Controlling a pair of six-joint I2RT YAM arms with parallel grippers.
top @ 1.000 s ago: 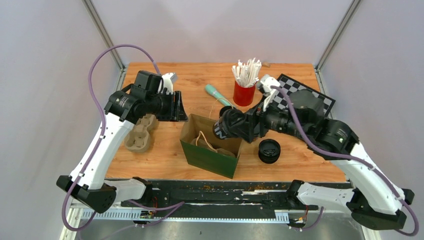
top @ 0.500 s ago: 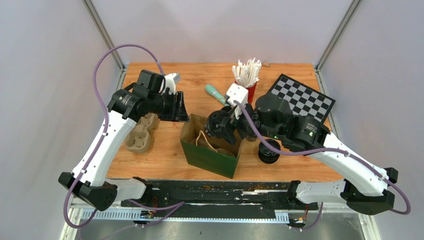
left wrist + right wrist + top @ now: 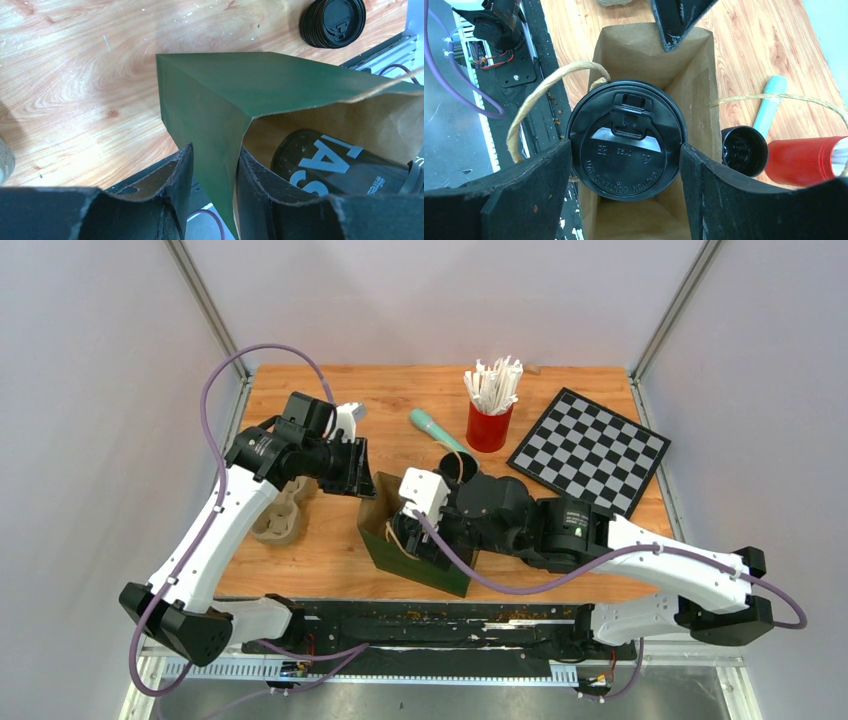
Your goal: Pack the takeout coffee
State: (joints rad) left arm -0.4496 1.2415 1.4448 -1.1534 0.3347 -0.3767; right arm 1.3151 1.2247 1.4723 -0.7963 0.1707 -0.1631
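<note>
A green paper bag (image 3: 415,562) with a brown inside stands open near the table's front middle. My right gripper (image 3: 625,144) is shut on the takeout coffee cup, whose black lid (image 3: 626,140) sits in the bag's mouth (image 3: 644,45). In the left wrist view the cup's dark printed side (image 3: 330,160) shows inside the bag. My left gripper (image 3: 215,149) straddles the bag's left corner wall (image 3: 210,90), one finger inside and one outside, jaws still apart. From above, the left gripper (image 3: 355,465) is at the bag's far-left rim. The right gripper (image 3: 430,525) covers the bag's mouth.
A cardboard cup carrier (image 3: 280,515) lies left of the bag. Behind the bag are a teal pen-like object (image 3: 435,428), a black open cup (image 3: 463,466), a red cup of white sticks (image 3: 489,425) and a checkerboard (image 3: 588,450). A stack of black lids (image 3: 332,22) sits right of the bag.
My right arm has swung left and brought the cup down into the bag's mouth. My left gripper has moved down a little at the bag's rim and its jaws have narrowed.
</note>
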